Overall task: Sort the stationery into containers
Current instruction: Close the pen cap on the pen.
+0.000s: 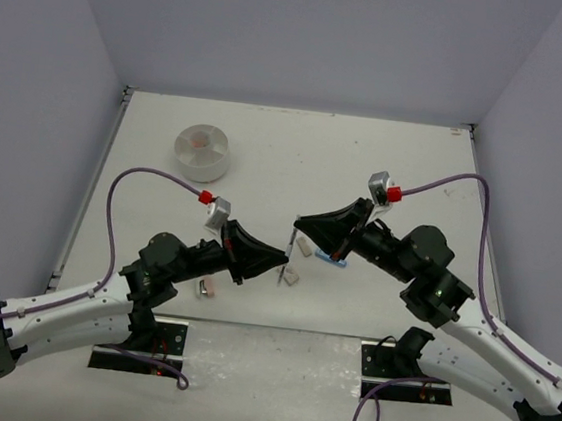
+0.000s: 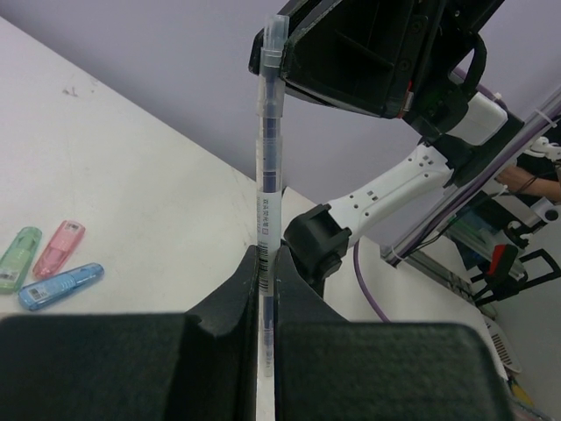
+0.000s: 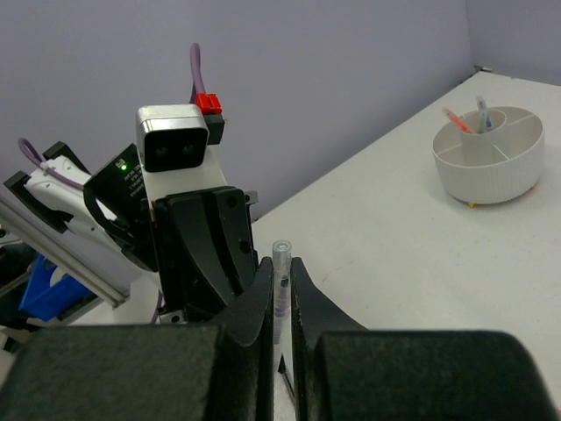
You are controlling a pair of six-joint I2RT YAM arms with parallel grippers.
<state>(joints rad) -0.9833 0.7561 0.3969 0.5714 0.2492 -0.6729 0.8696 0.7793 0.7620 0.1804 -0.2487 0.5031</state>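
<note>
Now both my claws pinch one pen over the middle of the worktop [image 1: 267,149]. My left claw [image 2: 268,272] squeezes the pen [image 2: 268,158] low down. My right claw [image 3: 280,267] squeezes its top end. I think this is a hand-over. Next, one claw must let go, and the other must carry the pen to the white dish [image 1: 205,170] at ten o'clock.
</note>
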